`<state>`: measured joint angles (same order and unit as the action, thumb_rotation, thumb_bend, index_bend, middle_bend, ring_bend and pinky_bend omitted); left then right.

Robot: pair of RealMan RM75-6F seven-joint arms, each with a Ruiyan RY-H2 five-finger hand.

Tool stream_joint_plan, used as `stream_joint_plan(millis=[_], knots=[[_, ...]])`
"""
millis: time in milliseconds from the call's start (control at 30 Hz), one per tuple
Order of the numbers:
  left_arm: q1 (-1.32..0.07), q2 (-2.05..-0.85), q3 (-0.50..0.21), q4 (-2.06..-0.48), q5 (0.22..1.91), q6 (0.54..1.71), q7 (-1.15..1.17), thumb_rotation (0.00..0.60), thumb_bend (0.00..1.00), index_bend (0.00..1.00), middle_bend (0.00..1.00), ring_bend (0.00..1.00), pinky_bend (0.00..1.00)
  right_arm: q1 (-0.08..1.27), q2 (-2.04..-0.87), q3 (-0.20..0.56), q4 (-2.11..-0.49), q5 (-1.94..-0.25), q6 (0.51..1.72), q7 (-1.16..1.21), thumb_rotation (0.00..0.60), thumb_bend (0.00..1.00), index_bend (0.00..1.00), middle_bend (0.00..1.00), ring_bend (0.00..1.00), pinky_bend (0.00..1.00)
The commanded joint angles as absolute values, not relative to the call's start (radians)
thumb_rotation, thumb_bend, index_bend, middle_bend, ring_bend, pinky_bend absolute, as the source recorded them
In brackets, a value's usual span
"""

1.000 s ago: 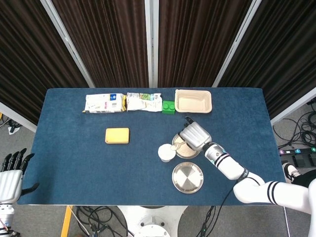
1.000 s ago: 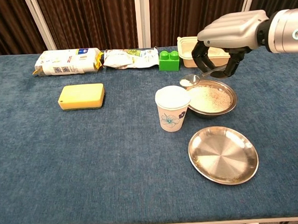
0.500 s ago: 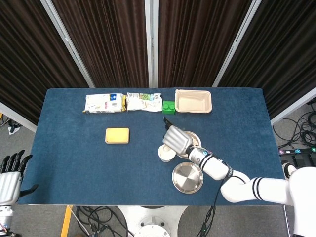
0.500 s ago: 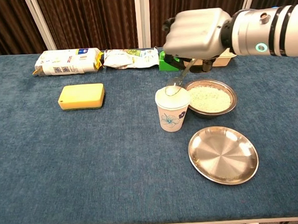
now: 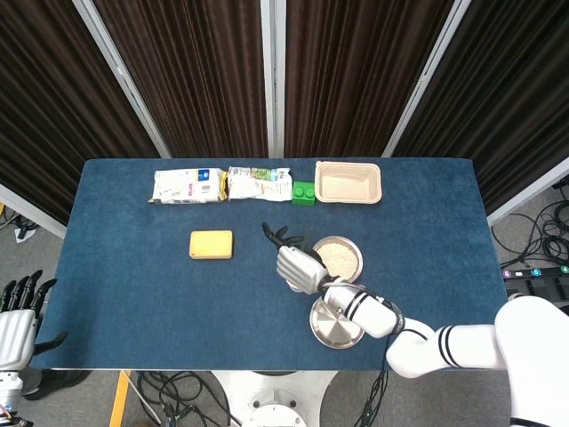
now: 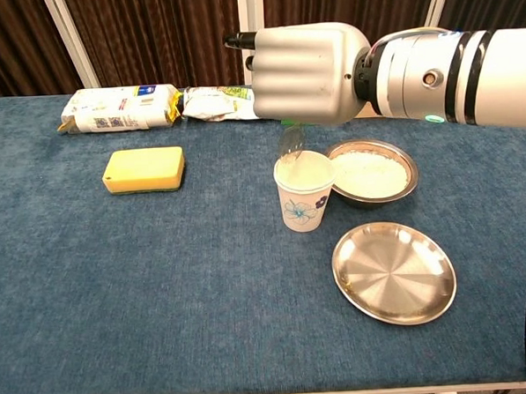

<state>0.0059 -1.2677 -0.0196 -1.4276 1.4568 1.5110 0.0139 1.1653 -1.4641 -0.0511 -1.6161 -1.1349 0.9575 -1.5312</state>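
Note:
My right hand (image 6: 304, 62) holds a clear plastic spoon (image 6: 291, 143), tipped down over the rim of a white paper cup (image 6: 304, 192) with a blue flower print. The cup does not look full of white grains. In the head view the right hand (image 5: 298, 264) covers the cup. Just right of the cup stands a steel bowl (image 6: 373, 170) (image 5: 340, 257) of rice. An empty steel plate (image 6: 393, 273) (image 5: 336, 324) lies in front of the bowl. My left hand (image 5: 18, 313) hangs off the table's left front corner, fingers apart, holding nothing.
A yellow sponge (image 5: 211, 244) (image 6: 144, 169) lies at left centre. Along the far edge lie two food packets (image 5: 187, 185) (image 5: 258, 182), a green brick (image 5: 303, 192) and a beige tray (image 5: 348, 181). The blue tablecloth (image 6: 162, 290) shows bare at front left.
My right hand carried the spoon left from the rice bowl to above the cup and tipped it. The left hand stayed low at the table's corner.

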Motion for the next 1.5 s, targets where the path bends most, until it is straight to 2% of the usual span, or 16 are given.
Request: stream_joint_plan(millis=[33,467,700,967,1233,1333,1500], knots=[[0.007,-1.268,-0.019,-1.426,1.457,1.513,0.012,0.600,0.12,0.22,0.14,0.07,0.05,1.151,-1.480,-0.063,-1.642,-1.111,1.004,-1.592,0.600,0.33,0.65,0.59,0.30,0.00],[0.007,-1.271,-0.019,-1.429,1.467,1.518,0.016,0.600,0.12,0.22,0.14,0.07,0.05,1.104,-1.525,-0.083,-1.652,-1.082,1.088,-1.678,0.600,0.33,0.65,0.59,0.30,0.00],[0.011,-1.268,-0.018,-1.433,1.465,1.519,0.015,0.600,0.12,0.22,0.14,0.07,0.05,1.077,-1.518,-0.066,-1.660,-1.102,1.117,-1.611,0.600,0.33,0.65,0.59,0.31,0.00],[0.004,-1.265,-0.021,-1.438,1.470,1.516,0.023,0.600,0.12,0.22,0.14,0.07,0.05,0.999,-1.450,-0.054,-1.695,-1.158,1.183,-1.427,0.600,0.33,0.65,0.59,0.31,0.00],[0.004,-1.253,-0.020,-1.467,1.483,1.530,0.045,0.600,0.12,0.22,0.14,0.07,0.05,0.924,-1.417,-0.055,-1.727,-1.183,1.184,-1.219,0.600,0.33,0.66,0.60,0.31,0.00],[0.004,-1.249,-0.018,-1.475,1.486,1.530,0.050,0.600,0.12,0.22,0.14,0.07,0.05,0.877,-1.378,-0.069,-1.783,-1.193,1.180,-1.078,0.600,0.33,0.66,0.60,0.32,0.00],[0.001,-1.245,-0.019,-1.485,1.488,1.529,0.057,0.600,0.12,0.22,0.14,0.07,0.05,0.789,-1.319,-0.138,-1.832,-1.268,1.157,-0.822,0.600,0.33,0.66,0.60,0.30,0.00]])
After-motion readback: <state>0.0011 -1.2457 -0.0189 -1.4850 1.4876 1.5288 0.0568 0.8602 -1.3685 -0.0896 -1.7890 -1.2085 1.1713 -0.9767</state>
